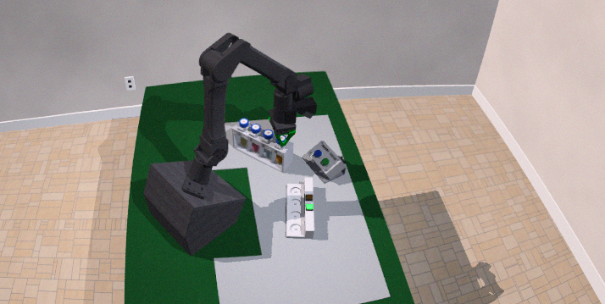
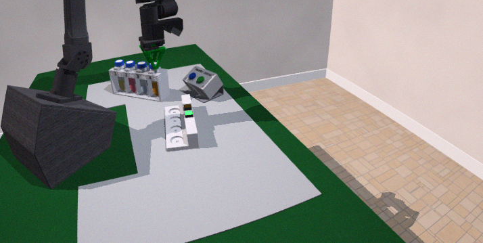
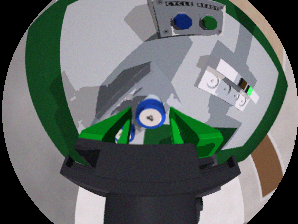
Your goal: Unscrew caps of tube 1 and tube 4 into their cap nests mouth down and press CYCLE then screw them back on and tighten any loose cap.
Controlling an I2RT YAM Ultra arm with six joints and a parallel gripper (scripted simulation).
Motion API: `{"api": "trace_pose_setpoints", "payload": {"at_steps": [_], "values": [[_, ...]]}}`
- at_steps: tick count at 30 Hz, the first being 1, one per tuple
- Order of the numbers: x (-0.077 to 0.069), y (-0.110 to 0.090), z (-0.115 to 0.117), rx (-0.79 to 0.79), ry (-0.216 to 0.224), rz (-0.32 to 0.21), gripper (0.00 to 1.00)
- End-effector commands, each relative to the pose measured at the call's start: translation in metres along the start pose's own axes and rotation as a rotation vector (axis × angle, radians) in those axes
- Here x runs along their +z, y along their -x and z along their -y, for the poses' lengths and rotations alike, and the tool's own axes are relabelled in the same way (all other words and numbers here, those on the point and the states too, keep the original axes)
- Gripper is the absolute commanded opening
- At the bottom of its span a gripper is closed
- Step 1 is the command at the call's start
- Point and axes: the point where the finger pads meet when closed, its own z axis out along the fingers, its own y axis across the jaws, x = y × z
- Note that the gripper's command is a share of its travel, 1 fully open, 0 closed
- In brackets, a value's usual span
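Matte dark grey arm, boxy rounded links, bolted foot plate on a dark textured block pedestal. Gripper has bright green wedge-shaped fingers; screws possibly on foot, too small.
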Motion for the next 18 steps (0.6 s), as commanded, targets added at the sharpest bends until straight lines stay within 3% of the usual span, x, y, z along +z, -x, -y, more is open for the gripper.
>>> {"api": "trace_pose_setpoints", "payload": {"at_steps": [1,9,18], "values": [[-0.0017,0.0020,-0.0010,0.010,0.004,0.009,0.49],[-0.0022,0.0020,-0.0011,-0.030,0.004,0.010,0.49],[-0.0028,0.0020,-0.0011,-0.390,0.002,0.010,0.49]]}}
